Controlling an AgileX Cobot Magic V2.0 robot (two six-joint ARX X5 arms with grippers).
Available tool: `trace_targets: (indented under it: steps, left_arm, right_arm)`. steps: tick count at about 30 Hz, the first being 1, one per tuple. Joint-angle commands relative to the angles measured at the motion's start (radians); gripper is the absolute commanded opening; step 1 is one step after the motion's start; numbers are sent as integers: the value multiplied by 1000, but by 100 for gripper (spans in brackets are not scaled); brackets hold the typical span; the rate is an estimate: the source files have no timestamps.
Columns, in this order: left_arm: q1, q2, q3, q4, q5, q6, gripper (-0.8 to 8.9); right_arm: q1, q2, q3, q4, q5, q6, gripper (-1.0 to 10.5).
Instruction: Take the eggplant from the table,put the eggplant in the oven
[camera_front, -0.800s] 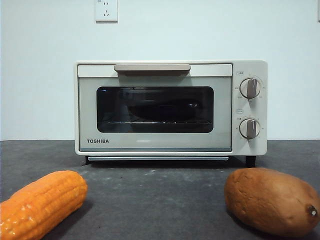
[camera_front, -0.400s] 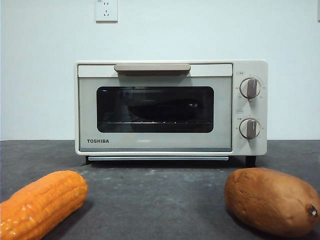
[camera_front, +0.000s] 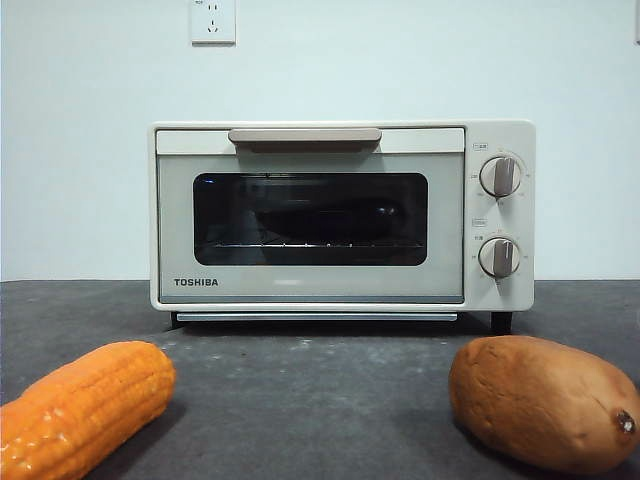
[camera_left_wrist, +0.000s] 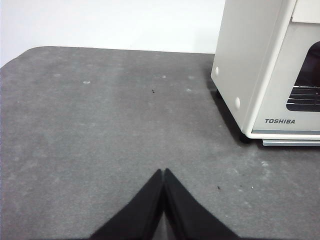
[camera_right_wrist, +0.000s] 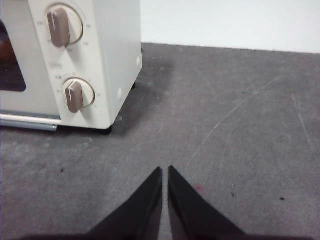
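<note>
Behind the dark glass of the shut oven (camera_front: 340, 215) we make out only a dim, long dark shape on the rack, the eggplant (camera_front: 325, 218), its outline hard to read. The corn cob (camera_front: 80, 405) and the sweet potato (camera_front: 545, 400) are cut off at the front view's edges. Neither arm appears there; only the wrist views show them. We see the left gripper (camera_left_wrist: 163, 172) with its jaws pressed together over the bare table (camera_left_wrist: 100, 130), beside the oven's side wall. The right gripper (camera_right_wrist: 165, 170) is nearly closed, a thin slit between its jaws, near the knobs (camera_right_wrist: 75, 94).
</note>
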Motion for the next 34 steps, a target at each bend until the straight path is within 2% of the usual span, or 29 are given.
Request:
trace_targets:
  steps: [1,34]
  left_arm:
    - [2,-2,-24,-10,-1,12,6]
    - [2,-2,-24,-10,-1,12,6]
  right_arm:
    - [-2,-20,-5,18,0,17,5]
    - [-2,-23,-4,27,0,17,5]
